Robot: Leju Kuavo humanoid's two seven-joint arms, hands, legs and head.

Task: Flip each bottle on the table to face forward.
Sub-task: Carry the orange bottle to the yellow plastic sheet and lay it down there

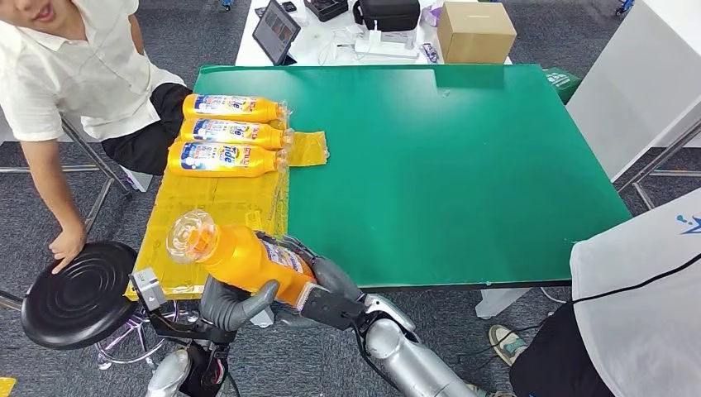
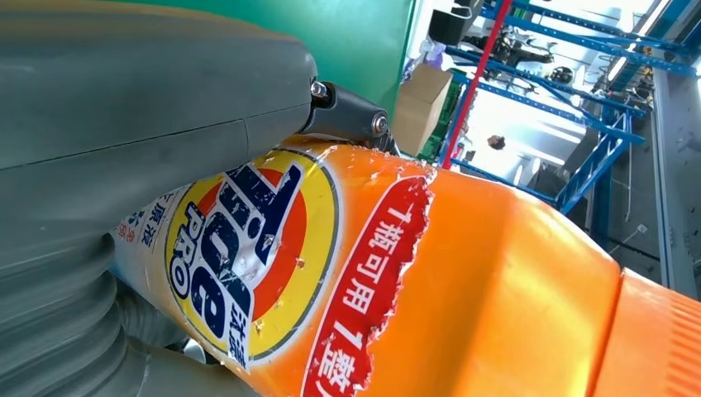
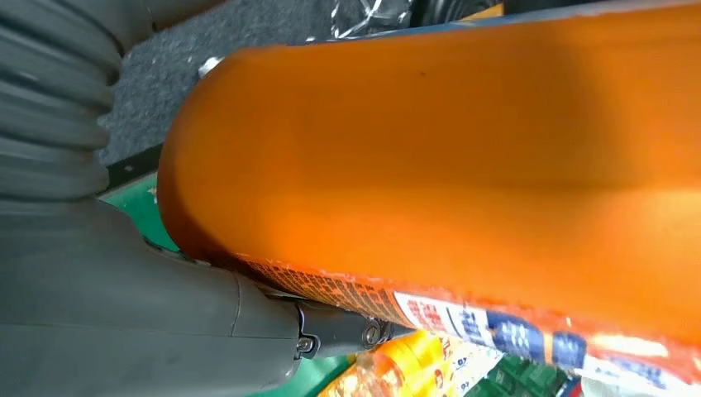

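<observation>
An orange detergent bottle (image 1: 240, 258) is lifted above the table's near left corner, its clear-wrapped cap pointing up and left. My left hand (image 1: 234, 302) cups it from below and my right hand (image 1: 318, 285) grips its base end. The left wrist view shows its round logo label (image 2: 248, 256); the right wrist view shows its plain orange side (image 3: 463, 157). Three more orange bottles (image 1: 231, 107) (image 1: 231, 131) (image 1: 223, 158) lie side by side on a yellow plastic sheet (image 1: 215, 207), labels up, caps to the right.
The green table (image 1: 463, 174) stretches to the right. A person in a white shirt (image 1: 74, 66) sits at the left, hand on a black stool (image 1: 78, 289). Another person (image 1: 636, 306) stands at the right. A cardboard box (image 1: 474, 31) and tablet (image 1: 275, 31) sit on the far white table.
</observation>
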